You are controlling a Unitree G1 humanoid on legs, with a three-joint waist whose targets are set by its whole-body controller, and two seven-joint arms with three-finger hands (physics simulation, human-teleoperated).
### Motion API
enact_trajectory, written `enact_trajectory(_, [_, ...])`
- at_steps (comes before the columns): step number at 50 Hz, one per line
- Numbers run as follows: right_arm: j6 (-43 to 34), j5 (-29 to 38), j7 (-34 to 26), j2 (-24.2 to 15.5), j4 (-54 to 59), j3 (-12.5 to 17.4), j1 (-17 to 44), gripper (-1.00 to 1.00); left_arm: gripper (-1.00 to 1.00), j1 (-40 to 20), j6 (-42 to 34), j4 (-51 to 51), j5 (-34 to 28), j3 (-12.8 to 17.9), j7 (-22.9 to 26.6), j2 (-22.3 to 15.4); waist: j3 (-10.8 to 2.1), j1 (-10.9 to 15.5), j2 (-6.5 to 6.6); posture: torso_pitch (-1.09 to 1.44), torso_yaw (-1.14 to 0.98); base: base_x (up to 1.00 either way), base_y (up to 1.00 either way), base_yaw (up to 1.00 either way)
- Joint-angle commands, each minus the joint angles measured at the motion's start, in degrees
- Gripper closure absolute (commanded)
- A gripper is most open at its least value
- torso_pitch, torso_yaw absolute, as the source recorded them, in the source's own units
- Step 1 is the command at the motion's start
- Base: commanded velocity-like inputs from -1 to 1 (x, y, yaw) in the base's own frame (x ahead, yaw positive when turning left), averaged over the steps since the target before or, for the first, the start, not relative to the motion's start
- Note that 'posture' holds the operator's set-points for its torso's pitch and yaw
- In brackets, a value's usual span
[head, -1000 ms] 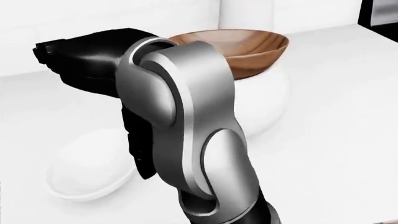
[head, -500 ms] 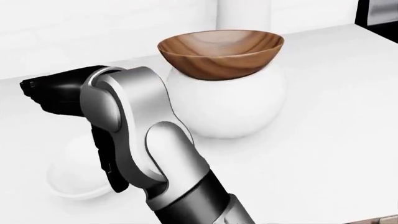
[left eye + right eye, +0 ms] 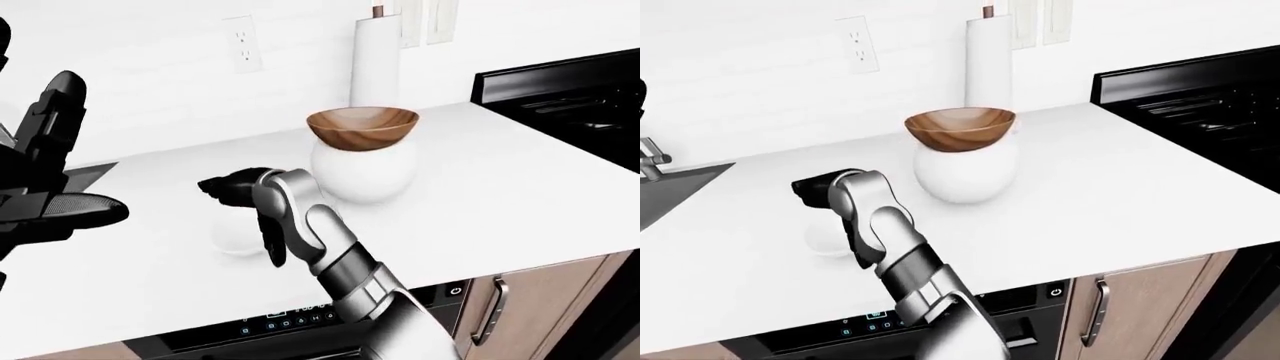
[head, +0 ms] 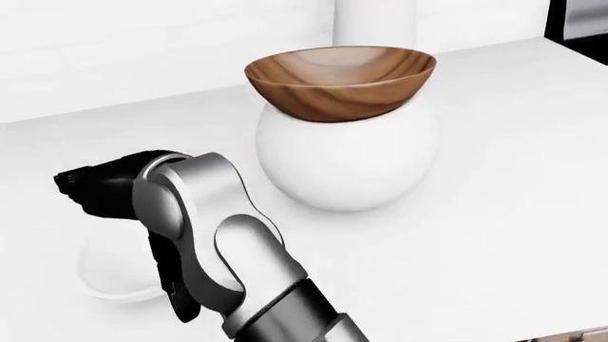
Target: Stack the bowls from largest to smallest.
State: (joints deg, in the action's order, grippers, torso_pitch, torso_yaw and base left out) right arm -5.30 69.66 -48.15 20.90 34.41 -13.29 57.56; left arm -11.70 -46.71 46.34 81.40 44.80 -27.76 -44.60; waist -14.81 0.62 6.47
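The right hand [image 4: 95, 189] was black and sat on top of the small white bowl [image 4: 105, 274]. I could not tell if its fingers were open or closed. At about two o'clock from it stood the big white bowl [image 4: 347, 160], with the wooden bowl [image 4: 340, 82] sitting on top. The left hand [image 3: 45, 187] hung at nine o'clock, fingers spread wide, holding nothing. All the bowls were on the white counter [image 4: 513, 214].

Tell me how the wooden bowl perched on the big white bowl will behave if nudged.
The wooden bowl likely tips or slides easily: it seems to rest only on the large white bowl's rim, well above the counter. Its rounded underside looks apt to rock. It appears stiff and fairly light.
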Motion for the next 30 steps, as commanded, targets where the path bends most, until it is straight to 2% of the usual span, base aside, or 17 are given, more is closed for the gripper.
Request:
enact_trajectory(1, [0.6, -0.2, 1.9, 0.0, -1.2, 0.6, 2.1, -1.00, -1.00, -1.1, 1.2, -0.1, -0.6, 1.0, 0.2, -1.1, -0.35, 0.0, 0.50, -0.38, 0.00, 0.00, 0.00, 0.00])
enact_trajectory(18, [1.0, -1.1, 4.4, -0.5, 5.0, 0.9, 2.3, -1.00, -1.00, -1.7, 1.0, -1.7, 1.5, 2.6, 0.1, -3.8, -0.46, 0.2, 0.61, -0.38, 0.00, 0.00, 0.00, 0.00])
enact_trajectory(19, [1.0, -1.3, 4.5, -0.5, 5.5, 0.9, 2.5, -0.91, -1.00, -1.7, 1.0, -1.8, 1.8, 2.9, 0.1, -4.0, -0.45, 0.2, 0.61, -0.38, 0.00, 0.00, 0.00, 0.00])
enact_trajectory(22, [1.0, -1.4, 5.0, -0.4, 6.2, 0.8, 2.7, -0.83, -1.00, -1.3, 1.1, -1.8, 2.1, 3.4, 0.2, -4.2, -0.41, 0.2, 0.64, -0.38, 0.00, 0.00, 0.00, 0.00])
enact_trajectory(24, [0.9, -1.5, 5.0, -0.3, 6.5, 0.9, 2.9, -0.68, -1.00, -1.2, 1.1, -2.0, 2.4, 3.7, 0.2, -4.3, -0.40, 0.2, 0.67, -0.38, 0.00, 0.00, 0.00, 0.00])
enact_trajectory(30, [1.2, -1.8, 6.2, 0.0, 8.8, 0.9, 3.7, -0.63, -1.00, -0.9, 1.3, -2.0, 2.4, 3.9, 0.4, -4.4, -0.42, 0.2, 0.77, -0.38, 0.00, 0.00, 0.00, 0.00])
